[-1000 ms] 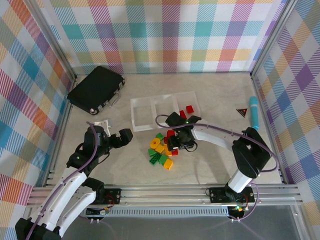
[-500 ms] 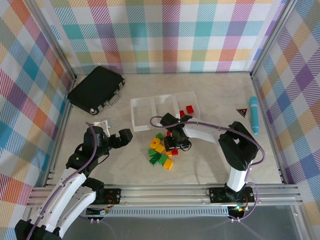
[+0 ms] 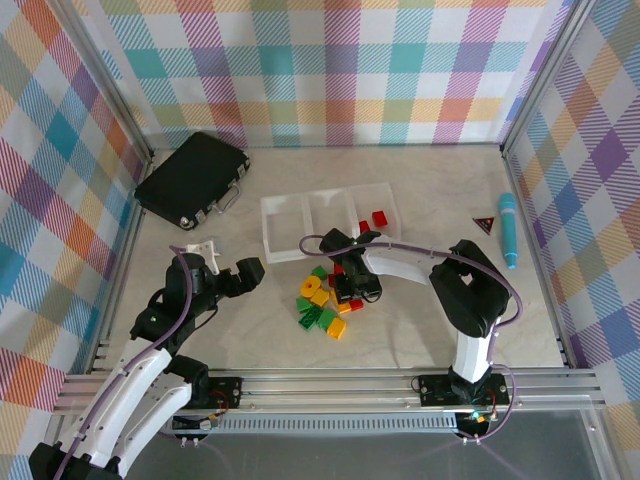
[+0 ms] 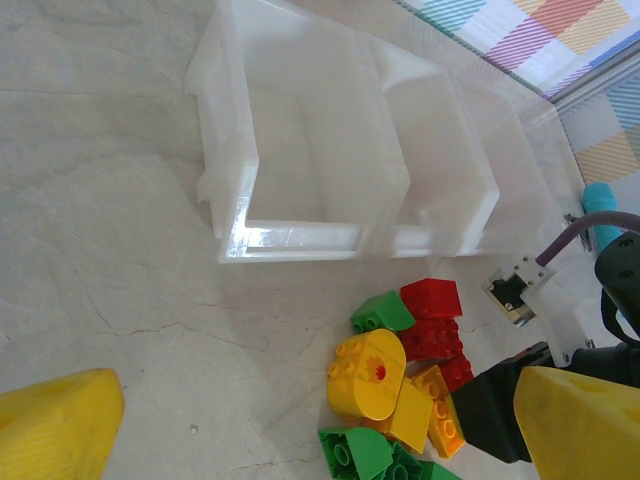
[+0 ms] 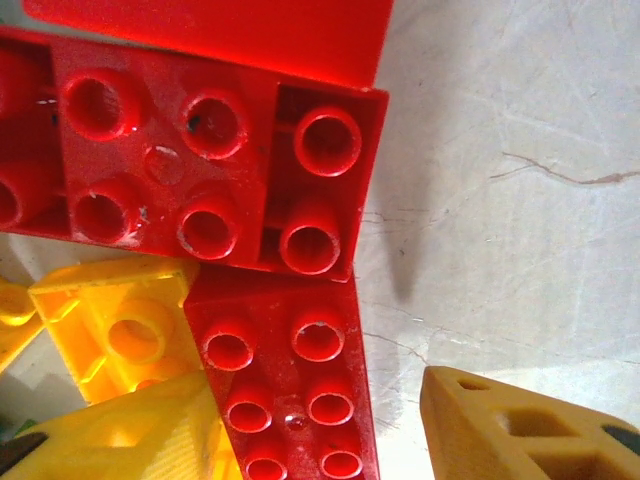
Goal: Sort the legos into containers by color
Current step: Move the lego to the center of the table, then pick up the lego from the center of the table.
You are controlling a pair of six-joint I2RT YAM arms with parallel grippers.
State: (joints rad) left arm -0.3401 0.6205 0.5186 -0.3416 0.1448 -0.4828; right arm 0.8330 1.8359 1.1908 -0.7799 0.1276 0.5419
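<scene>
Right arm (image 3: 463, 290) further left now, right hand (image 3: 349, 291) half-apart astride a red lego (image 5: 285, 390) (left hand (image 3: 228, 259) wide).

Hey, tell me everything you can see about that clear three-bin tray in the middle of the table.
The tray is three oblong bins joined in one row, made of what looks like clear, whitish plastic with thin upright walls. It sits flat on the pale table, its long side facing the arms, just behind the pile of legos and apart from it. The left and middle bins look empty; the right bin holds two red bricks.
</scene>
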